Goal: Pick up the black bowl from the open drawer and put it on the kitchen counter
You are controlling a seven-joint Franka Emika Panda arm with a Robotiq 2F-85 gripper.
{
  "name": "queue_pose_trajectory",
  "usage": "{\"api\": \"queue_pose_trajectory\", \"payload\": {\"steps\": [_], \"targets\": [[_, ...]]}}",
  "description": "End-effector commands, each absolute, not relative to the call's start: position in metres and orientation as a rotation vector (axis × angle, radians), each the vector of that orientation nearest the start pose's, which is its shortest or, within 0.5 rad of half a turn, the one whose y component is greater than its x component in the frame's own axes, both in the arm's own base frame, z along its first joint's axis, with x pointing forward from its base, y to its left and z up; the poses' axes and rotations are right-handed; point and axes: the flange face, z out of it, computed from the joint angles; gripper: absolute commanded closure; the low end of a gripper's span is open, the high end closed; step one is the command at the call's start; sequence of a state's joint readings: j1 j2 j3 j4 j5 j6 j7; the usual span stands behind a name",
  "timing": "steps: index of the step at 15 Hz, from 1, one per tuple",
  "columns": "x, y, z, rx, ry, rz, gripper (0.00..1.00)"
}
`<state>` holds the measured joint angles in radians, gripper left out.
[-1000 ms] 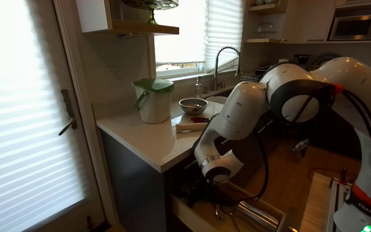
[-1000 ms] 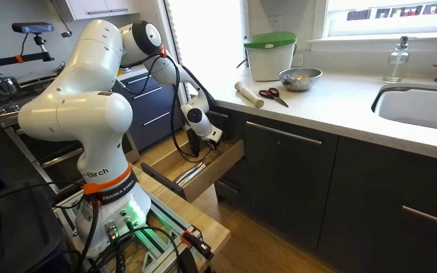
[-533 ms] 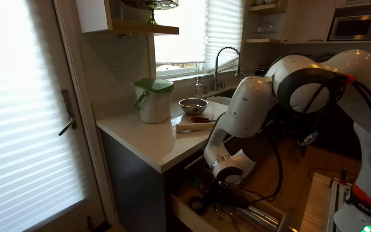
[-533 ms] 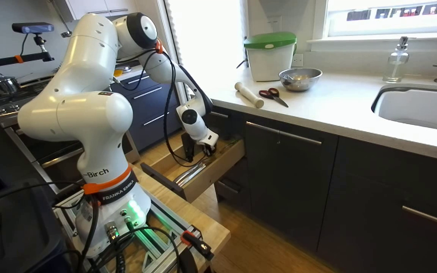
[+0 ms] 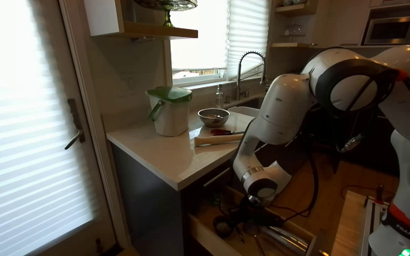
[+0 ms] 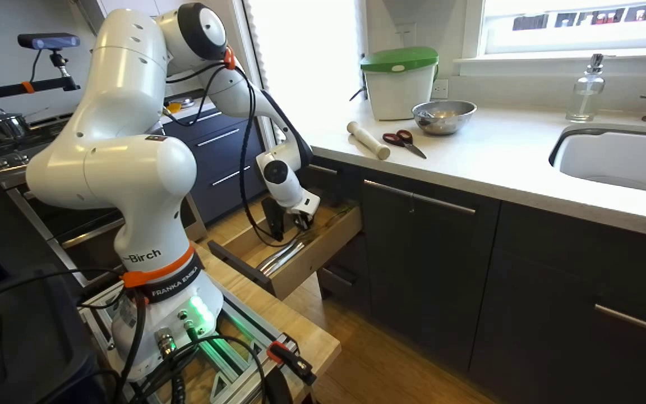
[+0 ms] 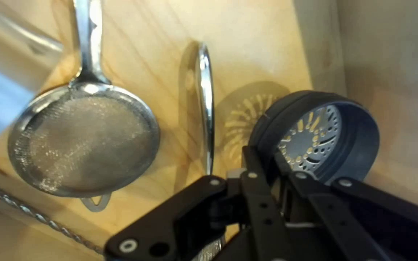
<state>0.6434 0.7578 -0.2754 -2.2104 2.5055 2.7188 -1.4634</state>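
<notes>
In the wrist view, the gripper point(image 7: 264, 154) has its 2 jaws clenched on the near rim of the black bowl point(image 7: 314, 137). The bowl is tilted, and inside of it a metal disc point(image 7: 299, 145) with many holes is seen. Its shadow falls on the pale wood of the open drawer point(image 7: 245, 36). Just beside this shadow lies a thin metal utensil point(image 7: 209, 108); next comes a round strainer point(image 7: 85, 141) with fine mesh, and near it a twisted rod point(image 7: 38, 216).

In an exterior view, the robot arm point(image 5: 279, 110) is bent downward, and the bowl, a dark round shape, is inside the drawer's walls, lower than the kitchen counter point(image 5: 162, 156). On the counter stand 1 white container point(image 5: 171, 115) with green lid and 1 metal bowl point(image 5: 214, 119); near them lies a pale rod point(image 5: 219, 139).

In an exterior view, the gripper is at the drawer, but the black bowl I cannot make out there. Scissors point(image 6: 408, 144) with red handles lie between the pale rod and the metal bowl. Well apart from them, a soap dispenser point(image 6: 586, 92) stands near the sink point(image 6: 620, 151).
</notes>
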Motion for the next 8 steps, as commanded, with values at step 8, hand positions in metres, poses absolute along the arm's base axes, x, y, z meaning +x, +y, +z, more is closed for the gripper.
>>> {"api": "queue_pose_trajectory", "payload": {"steps": [8], "targets": [[0.375, 0.091, 0.077, -2.431, 0.485, -0.583, 0.97]]}}
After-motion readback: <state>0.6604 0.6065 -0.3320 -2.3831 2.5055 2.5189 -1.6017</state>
